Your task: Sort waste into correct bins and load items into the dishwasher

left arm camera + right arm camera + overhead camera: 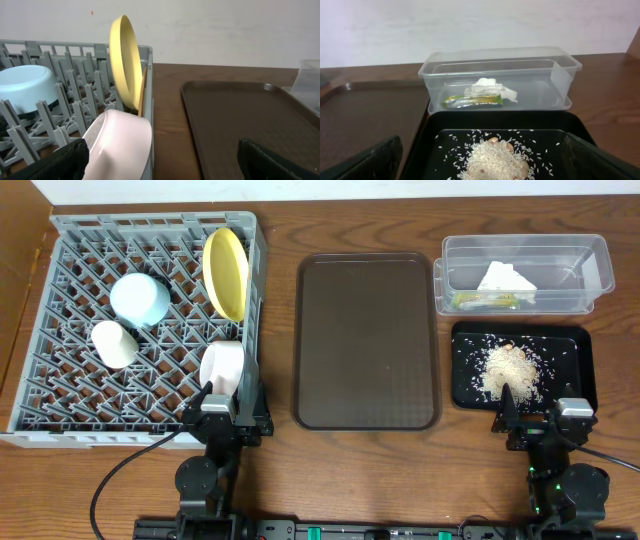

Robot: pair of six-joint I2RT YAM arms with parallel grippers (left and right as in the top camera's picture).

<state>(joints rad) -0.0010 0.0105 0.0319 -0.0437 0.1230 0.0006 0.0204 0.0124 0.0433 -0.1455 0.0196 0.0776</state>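
Apparently the sorting is done, so my judgement is that the step in hand is simply parking both arms cleanly. At the left of the overhead view the grey dish rack (150,220) carries the yellow plate (226,272) upright, the light blue bowl (139,299), the cream cup (114,343) and the white bowl (222,367). Wooden chopsticks (141,95) stand just beside the plate.

At the upper right, the clear tub (590,275) holds the white paper (506,279) and green wrapper (472,100). Below it, rice scraps (510,372) lie in the black tray (575,350). The brown serving tray (365,340) sits bare in the centre.

The left tool (228,395) is spread wide and empty, close to the white bowl. Any retreat should pull straight back and avoid nudging that bowl. The right tool (540,415), equally wide and empty, hangs at the black tray's near edge and should lift clear without dragging it.
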